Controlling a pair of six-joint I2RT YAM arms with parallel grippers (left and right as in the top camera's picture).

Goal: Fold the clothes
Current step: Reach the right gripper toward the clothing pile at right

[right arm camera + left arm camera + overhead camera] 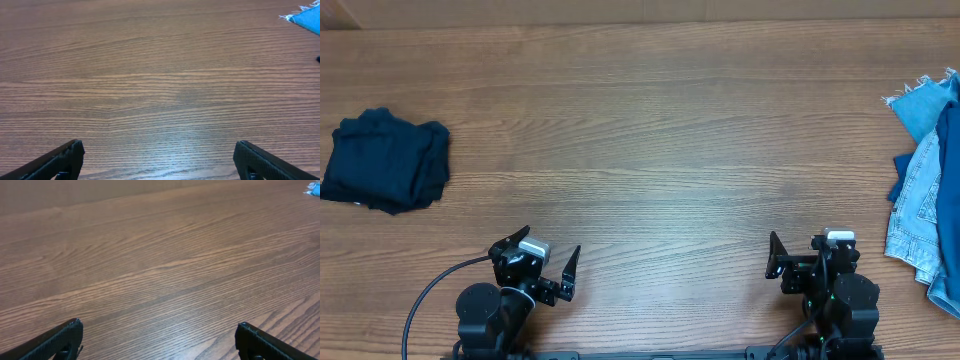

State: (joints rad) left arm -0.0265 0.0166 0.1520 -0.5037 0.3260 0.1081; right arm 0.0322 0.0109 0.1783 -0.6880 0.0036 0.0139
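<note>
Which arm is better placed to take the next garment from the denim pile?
Probably the right arm: the right claw, open, is nearer the denim pile at the right edge of the table. The left claw, also open, sits nearer the navy garment that looks already folded.

You have before you: one brown wood-grain table, grain running side to side, filling all views. One pale tan strip beyond its far edge, nature unclear. Light soft, even.
</note>
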